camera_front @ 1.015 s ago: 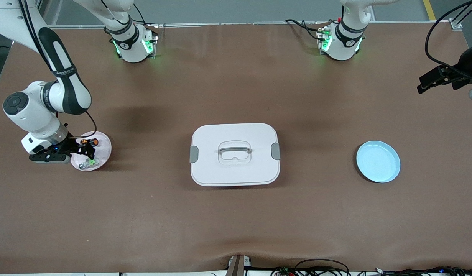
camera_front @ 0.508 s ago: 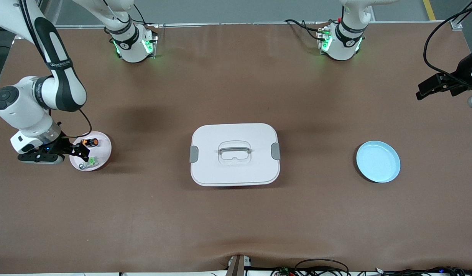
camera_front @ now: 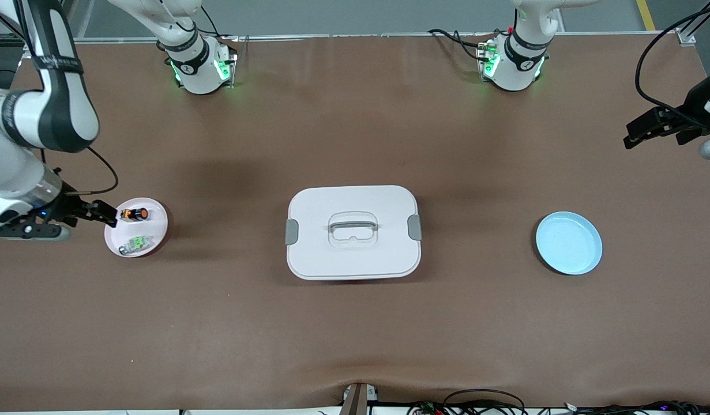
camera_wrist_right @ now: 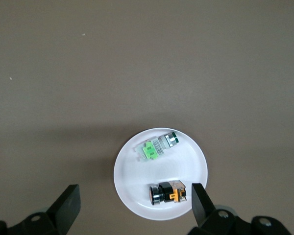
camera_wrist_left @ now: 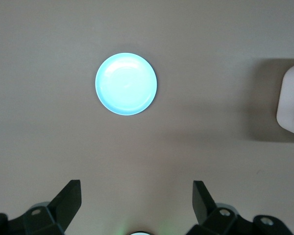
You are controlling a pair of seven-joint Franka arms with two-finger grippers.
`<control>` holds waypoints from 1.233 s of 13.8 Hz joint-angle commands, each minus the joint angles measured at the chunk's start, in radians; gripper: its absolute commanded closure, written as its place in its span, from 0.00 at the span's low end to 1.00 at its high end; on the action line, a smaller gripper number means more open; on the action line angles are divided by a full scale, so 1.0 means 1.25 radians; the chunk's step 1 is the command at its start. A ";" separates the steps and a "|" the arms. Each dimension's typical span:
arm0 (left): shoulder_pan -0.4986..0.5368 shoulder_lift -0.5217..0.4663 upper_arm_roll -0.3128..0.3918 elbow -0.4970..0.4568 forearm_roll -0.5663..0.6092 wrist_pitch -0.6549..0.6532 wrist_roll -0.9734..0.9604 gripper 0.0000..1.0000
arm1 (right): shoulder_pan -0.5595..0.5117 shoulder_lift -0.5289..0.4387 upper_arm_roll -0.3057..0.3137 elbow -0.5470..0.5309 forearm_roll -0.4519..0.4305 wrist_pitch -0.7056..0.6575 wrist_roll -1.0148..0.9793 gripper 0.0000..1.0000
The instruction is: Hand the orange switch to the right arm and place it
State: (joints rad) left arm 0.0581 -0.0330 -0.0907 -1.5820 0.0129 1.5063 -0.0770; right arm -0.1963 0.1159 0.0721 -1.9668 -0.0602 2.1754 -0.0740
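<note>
Right gripper (camera_front: 104,214): empty, jaws spread wide, raised over the right arm's end of the table. In the front view its fingertips sit at the rim of the pink plate (camera_front: 158,227), on the side turned away from the table's middle.
Pink plate: near the right arm's end of the table. It carries two small parts lying apart from each other.
Orange switch (camera_front: 134,214): lies on its side on the pink plate, in the half farther from the front camera, well below the right gripper's fingertips. Nothing grips it.
Switch axis: in the right wrist view the orange switch (camera_wrist_right: 169,192) lies roughly along the line of the fingers, its round black face toward one finger and its orange end toward the other.
Grey-green part (camera_front: 134,244): on the same plate, nearer the front camera than the switch, not touching it.
White lidded box (camera_front: 353,231): at the table's middle, between the two plates, its handle on top.
Blue plate (camera_front: 568,242): toward the left arm's end of the table, nothing on it.
Left gripper (camera_front: 657,124): jaws apart and empty, waiting high over the table's edge at its own end, above bare table with the blue plate (camera_wrist_left: 126,84) below it.
Nearer arm: the right arm (camera_front: 37,115) by a wide margin. The left gripper is well apart from the switch, with the box between them.
</note>
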 commanded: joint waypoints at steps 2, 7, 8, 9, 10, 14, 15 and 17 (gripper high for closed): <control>0.003 -0.028 -0.037 -0.006 0.052 -0.012 0.014 0.00 | 0.023 -0.028 0.001 0.140 0.003 -0.190 0.020 0.00; 0.006 -0.037 -0.038 -0.005 0.035 -0.034 0.016 0.00 | 0.038 -0.028 0.001 0.249 0.008 -0.294 0.020 0.00; 0.006 -0.039 -0.038 -0.003 0.033 -0.038 0.016 0.00 | 0.042 -0.028 0.001 0.271 0.008 -0.327 0.020 0.00; 0.006 -0.040 -0.038 -0.003 0.031 -0.038 0.016 0.00 | 0.049 -0.029 0.001 0.287 0.008 -0.348 0.021 0.00; 0.006 -0.040 -0.038 -0.003 0.030 -0.038 0.016 0.00 | 0.050 -0.028 0.001 0.300 0.008 -0.360 0.021 0.00; 0.006 -0.039 -0.037 0.000 0.011 -0.044 0.017 0.00 | 0.045 -0.025 -0.005 0.302 0.024 -0.362 0.020 0.00; 0.008 -0.039 -0.034 0.002 0.009 -0.045 0.017 0.00 | 0.045 -0.024 -0.005 0.302 0.024 -0.362 0.020 0.00; 0.008 -0.039 -0.034 0.000 0.009 -0.047 0.017 0.00 | 0.043 -0.023 -0.006 0.302 0.024 -0.361 0.020 0.00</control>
State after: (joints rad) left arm 0.0586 -0.0657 -0.1336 -1.5819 0.0417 1.4668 -0.0765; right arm -0.1436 0.0776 0.0702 -1.6111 -0.0466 1.7395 -0.0642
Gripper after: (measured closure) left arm 0.000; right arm 0.000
